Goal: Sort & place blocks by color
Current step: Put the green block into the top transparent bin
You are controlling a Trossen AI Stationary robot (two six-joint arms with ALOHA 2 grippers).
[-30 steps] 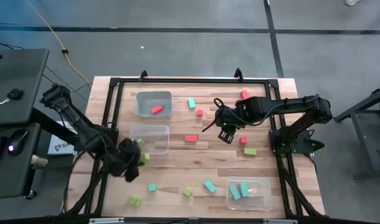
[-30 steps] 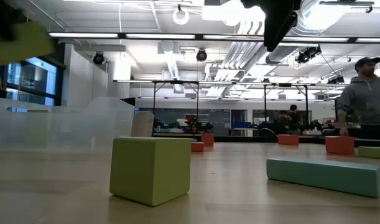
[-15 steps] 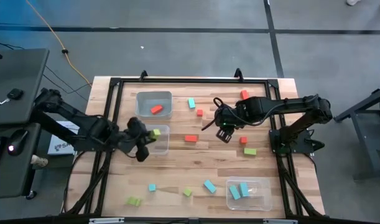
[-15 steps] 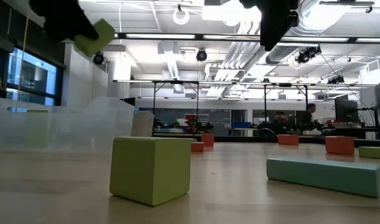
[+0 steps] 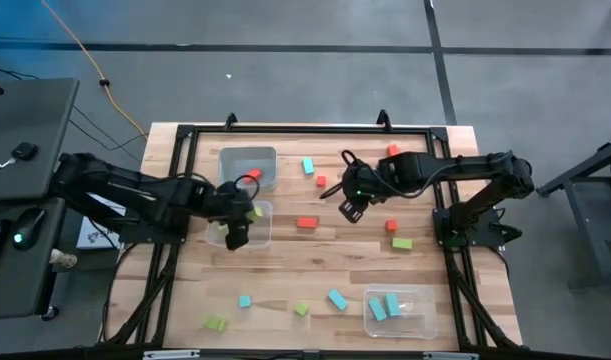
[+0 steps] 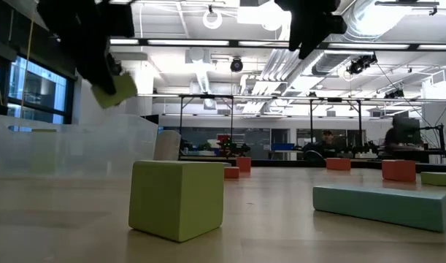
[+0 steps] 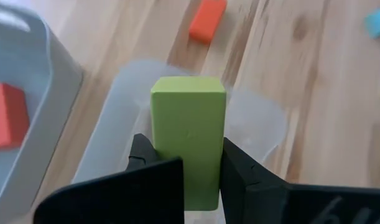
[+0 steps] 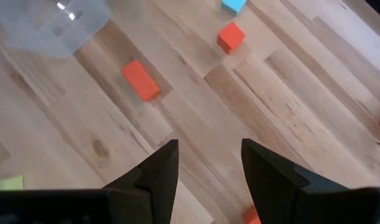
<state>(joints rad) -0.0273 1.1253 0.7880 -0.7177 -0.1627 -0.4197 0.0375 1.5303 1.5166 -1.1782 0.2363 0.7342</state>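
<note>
L arm now over middle tub (image 5: 247, 226), green block (image 7: 188, 140) gripped

Beneath the left hand (image 7: 186, 180) the clear rectangular plastic tub (image 7: 252, 127) lay open and unobstructed. Bare wooden worktop (image 8: 289, 106) lay under the right hand (image 8: 208, 168), a red bar (image 8: 140, 80) lying ahead of it.

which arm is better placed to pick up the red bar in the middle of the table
Right. The right gripper hangs open near the red bar, while the left gripper is shut on a green block above the middle tub.
</note>
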